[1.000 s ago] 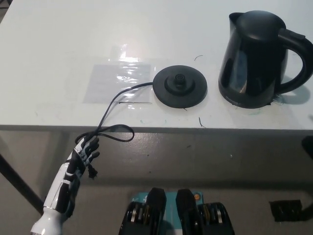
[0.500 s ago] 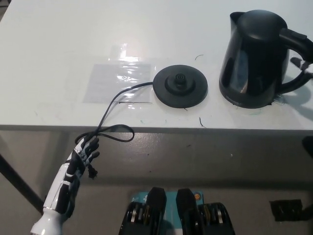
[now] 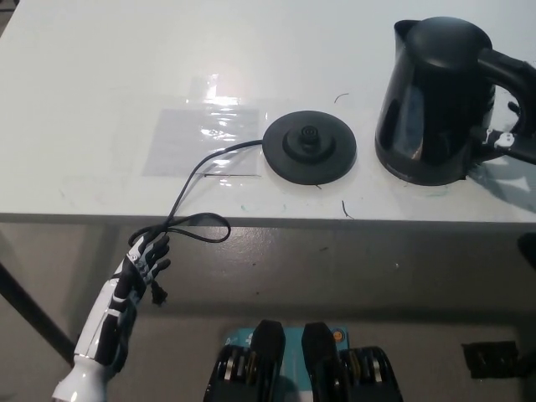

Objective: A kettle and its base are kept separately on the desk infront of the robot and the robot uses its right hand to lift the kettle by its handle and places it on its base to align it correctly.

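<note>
We see the white desk (image 3: 100,75) carrying both task pieces apart from each other, which suits a lift-and-set move: the black kettle (image 3: 431,100) stands upright at the far right, spout toward the left and handle (image 3: 511,67) toward the right edge, where our right hand can come at it, and the round base (image 3: 309,149) lies flat just to its left, its centre connector up and uncovered, ready to receive the kettle. The base's cord (image 3: 194,180) runs left and near, over the desk edge, ending in a loop. The right hand (image 3: 507,138) is at the handle's lower part, but it is black on black and cut by the picture edge, so we cannot tell how its fingers stand or whether it grips. The left hand (image 3: 146,258) hangs idle below the near desk edge, fingers loosely apart, holding nothing.
</note>
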Robot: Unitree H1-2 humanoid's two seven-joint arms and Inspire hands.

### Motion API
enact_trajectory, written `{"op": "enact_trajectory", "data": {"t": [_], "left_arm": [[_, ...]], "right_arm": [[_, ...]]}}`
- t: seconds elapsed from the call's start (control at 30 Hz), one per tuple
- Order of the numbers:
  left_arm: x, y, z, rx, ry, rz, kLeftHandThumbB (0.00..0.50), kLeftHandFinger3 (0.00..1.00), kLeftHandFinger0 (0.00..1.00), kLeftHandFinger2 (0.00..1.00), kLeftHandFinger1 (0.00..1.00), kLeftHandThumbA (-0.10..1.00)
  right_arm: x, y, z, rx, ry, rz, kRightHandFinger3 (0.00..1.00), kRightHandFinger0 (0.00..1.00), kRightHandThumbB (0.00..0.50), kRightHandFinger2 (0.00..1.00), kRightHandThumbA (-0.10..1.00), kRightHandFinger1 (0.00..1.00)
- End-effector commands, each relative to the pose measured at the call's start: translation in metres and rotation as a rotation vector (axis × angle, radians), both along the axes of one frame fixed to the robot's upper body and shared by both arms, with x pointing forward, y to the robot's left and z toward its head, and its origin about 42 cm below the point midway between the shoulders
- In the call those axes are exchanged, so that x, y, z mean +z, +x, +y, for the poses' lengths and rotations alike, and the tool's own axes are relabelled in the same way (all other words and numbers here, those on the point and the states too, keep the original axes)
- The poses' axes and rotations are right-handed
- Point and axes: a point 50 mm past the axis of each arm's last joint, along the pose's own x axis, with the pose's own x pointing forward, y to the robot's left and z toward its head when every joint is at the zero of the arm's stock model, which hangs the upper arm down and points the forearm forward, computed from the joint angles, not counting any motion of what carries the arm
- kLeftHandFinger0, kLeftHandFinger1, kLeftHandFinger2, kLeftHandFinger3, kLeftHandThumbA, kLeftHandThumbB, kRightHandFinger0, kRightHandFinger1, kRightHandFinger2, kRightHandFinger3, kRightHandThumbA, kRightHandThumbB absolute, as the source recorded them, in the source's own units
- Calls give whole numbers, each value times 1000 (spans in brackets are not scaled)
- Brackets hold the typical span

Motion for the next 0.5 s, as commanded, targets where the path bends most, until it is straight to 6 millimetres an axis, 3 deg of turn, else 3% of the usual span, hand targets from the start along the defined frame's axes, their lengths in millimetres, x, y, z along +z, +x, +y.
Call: {"op": "enact_trajectory", "data": {"t": [0.0,0.13,0.17,0.2,0.23,0.27,0.33,0.4,0.47], "left_arm": [[10,3,0,-21,14,-55,147,1000,1000,1000,1000,1000],[10,5,1,-22,15,-59,131,1000,1000,1000,1000,1000],[10,5,1,-24,14,-59,130,1000,1000,1000,1000,1000],[10,5,1,-24,14,-59,129,1000,1000,1000,1000,1000],[11,5,1,-24,19,-60,127,1000,1000,1000,1000,1000],[11,6,0,-25,20,-62,126,1000,1000,1000,1000,1000],[12,7,0,-24,17,-62,139,1000,1000,1000,1000,1000],[13,7,0,-24,16,-62,143,1000,1000,1000,1000,1000],[12,7,1,-24,24,-63,132,1000,1000,1000,1000,1000]], "right_arm": [[40,16,1,25,20,-121,1000,1000,398,1000,995,1000],[47,18,0,-31,56,-119,1000,1000,418,1000,933,1000],[49,19,0,-56,71,-118,1000,892,419,1000,902,1000],[50,19,0,-65,77,-117,1000,792,421,1000,891,908],[53,19,0,-103,97,-168,480,175,340,371,740,267],[56,19,-1,-149,95,-196,434,41,342,373,708,202],[62,17,0,-220,120,-276,186,2,300,251,503,21],[70,14,4,-276,183,-345,25,0,241,244,202,0],[73,12,3,-292,165,-376,0,0,208,249,187,0]]}}
